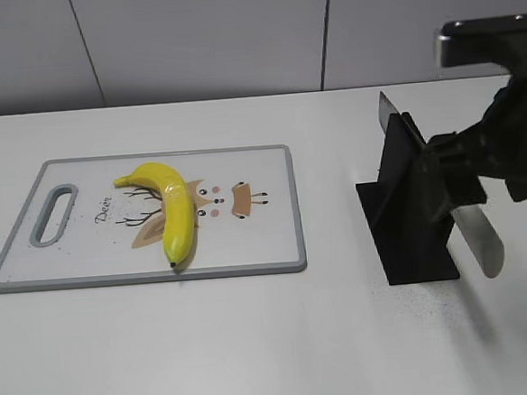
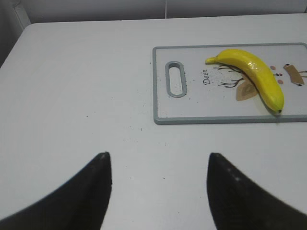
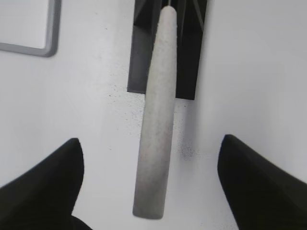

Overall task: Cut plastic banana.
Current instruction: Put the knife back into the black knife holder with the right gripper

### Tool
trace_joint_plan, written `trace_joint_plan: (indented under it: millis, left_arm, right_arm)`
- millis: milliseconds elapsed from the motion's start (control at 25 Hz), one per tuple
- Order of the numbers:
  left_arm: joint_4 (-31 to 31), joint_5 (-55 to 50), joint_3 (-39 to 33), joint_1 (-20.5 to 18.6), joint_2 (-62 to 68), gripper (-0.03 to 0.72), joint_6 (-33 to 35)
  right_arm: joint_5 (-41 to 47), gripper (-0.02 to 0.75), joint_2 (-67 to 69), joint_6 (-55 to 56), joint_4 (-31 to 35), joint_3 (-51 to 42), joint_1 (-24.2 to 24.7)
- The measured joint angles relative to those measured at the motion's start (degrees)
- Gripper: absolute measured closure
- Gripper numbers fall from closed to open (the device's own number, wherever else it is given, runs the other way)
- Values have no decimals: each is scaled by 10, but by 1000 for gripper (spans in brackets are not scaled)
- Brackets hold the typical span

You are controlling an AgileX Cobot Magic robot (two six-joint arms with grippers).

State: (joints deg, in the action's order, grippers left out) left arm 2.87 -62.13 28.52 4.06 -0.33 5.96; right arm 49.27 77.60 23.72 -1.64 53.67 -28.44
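On the white tabletop, a grey-rimmed white cutting board carries the glossy yellow plastic banana, whole, dark tip at the near rim. Bare surface separates board and black knife stand. Left gripper gapes, released; right gripper spread around a grey knife handle, untouched.

Right arm: from my exterior feed, matte black and blocky, with a glossy dark housing on top that catches a pale highlight.
Left gripper: I see two matte black fingers, broad at the base, tapering to blunt tips.
Right gripper: same black, tapered fingers, slightly blurred.
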Motion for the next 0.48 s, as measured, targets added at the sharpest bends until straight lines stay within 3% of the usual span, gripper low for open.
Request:
trace_joint_plan:
  millis: [480]
  left_arm:
    - [0, 0, 0, 0, 0, 98, 0]
  right_arm:
    - [54, 112, -252, -140, 27, -34, 0]
